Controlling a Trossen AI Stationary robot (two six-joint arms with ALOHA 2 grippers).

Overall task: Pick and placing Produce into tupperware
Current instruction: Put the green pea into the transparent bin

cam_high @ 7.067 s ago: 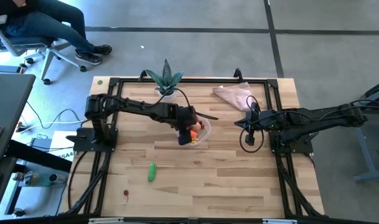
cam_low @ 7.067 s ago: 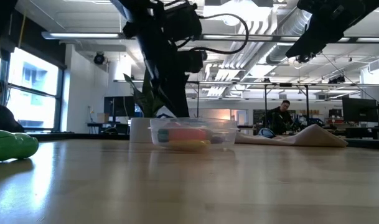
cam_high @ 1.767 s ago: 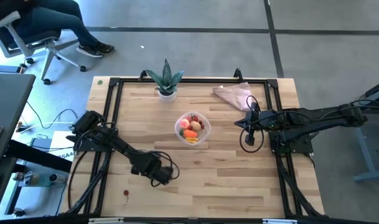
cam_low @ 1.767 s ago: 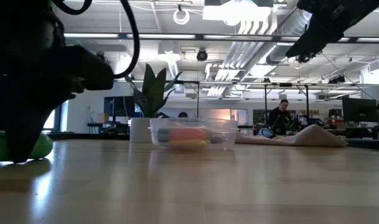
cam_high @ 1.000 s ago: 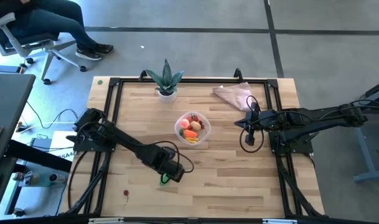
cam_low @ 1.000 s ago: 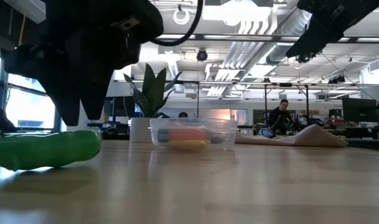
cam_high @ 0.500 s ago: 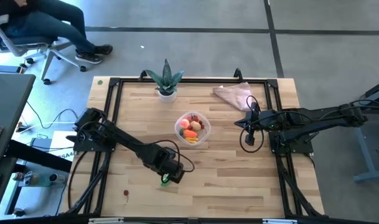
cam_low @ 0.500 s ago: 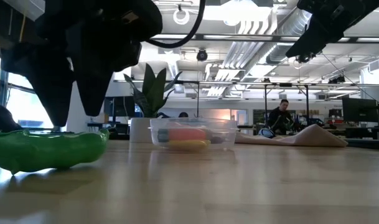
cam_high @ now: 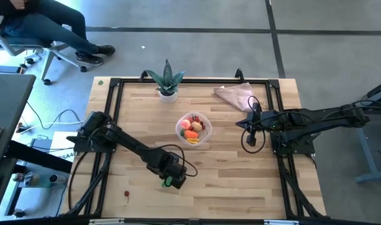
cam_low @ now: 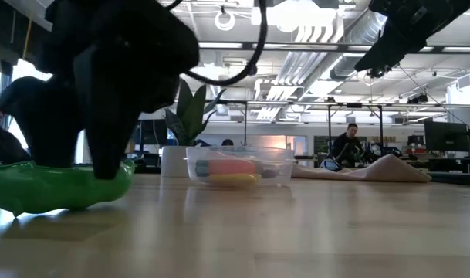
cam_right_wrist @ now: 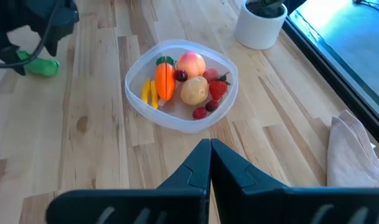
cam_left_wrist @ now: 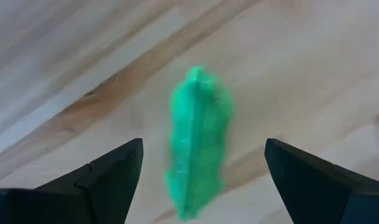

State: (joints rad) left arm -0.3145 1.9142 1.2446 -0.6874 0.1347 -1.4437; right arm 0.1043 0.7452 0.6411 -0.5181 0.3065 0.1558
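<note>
**Cucumber straddled, grasp not yet made**

Pickup of the green cucumber [cam_left_wrist: 198, 134] is judged to be the step in hand. The left gripper [cam_high: 172, 180] is set low over it near the front of the table [cam_high: 240, 187], left of centre, with both fingers spread wide and the cucumber lying lengthwise in the gap, touched by neither (nothing is held). The tupperware [cam_high: 193, 129] sits at mid-table, farther back and to the right, well apart from the cucumber, and is already loaded with a carrot [cam_right_wrist: 163, 78], a peach [cam_right_wrist: 190, 63], a potato [cam_right_wrist: 193, 90], yellow pieces and red berries.

For the next move, a little more descent and a closing of the fingers across the cucumber's narrow width would be called for, then a lift and a carry back and rightward to the container.

The right gripper [cam_right_wrist: 209, 163] is parked at the right side, its fingers pressed together on nothing.

The open gap around the cucumber is shown only by the left wrist view; from above, the fruit is mostly hidden under the gripper. The container's contents are laid out most plainly in the right wrist view. A small red piece [cam_high: 126, 194] near the front left edge is seen only from above, and cannot be identified.
</note>
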